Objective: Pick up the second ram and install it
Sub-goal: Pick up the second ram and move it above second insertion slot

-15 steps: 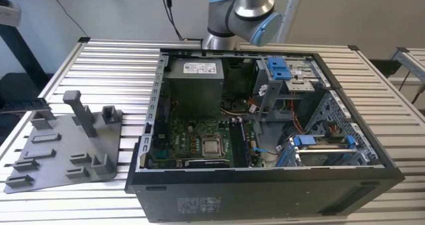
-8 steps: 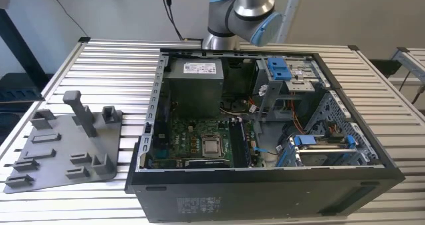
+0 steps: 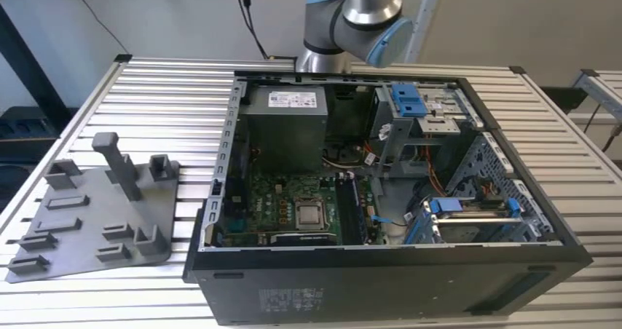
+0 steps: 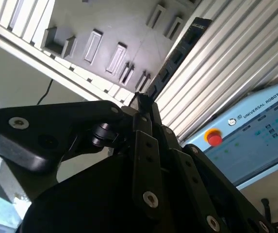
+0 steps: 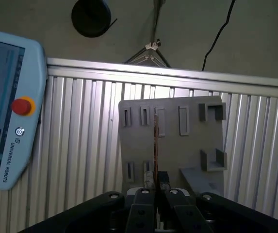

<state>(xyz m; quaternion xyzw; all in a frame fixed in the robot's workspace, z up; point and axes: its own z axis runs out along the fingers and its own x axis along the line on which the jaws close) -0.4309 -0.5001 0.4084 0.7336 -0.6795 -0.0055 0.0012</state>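
One thin, flat, dark second ram [image 4: 177,52] is pinched by the black tool [image 4: 143,104], with grey moulded tray [image 5: 189,150] and ribbed tabletop [image 5: 80,145] beyond.

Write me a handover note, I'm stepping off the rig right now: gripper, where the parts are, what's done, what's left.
Gripper: shut on the second ram, pinching one end.
Ram: seen over the grey tray in both wrist views.
Computer case: lying open on the table, beside the tray.
Done: ram gripped.
Left: the ram is not yet in the case.
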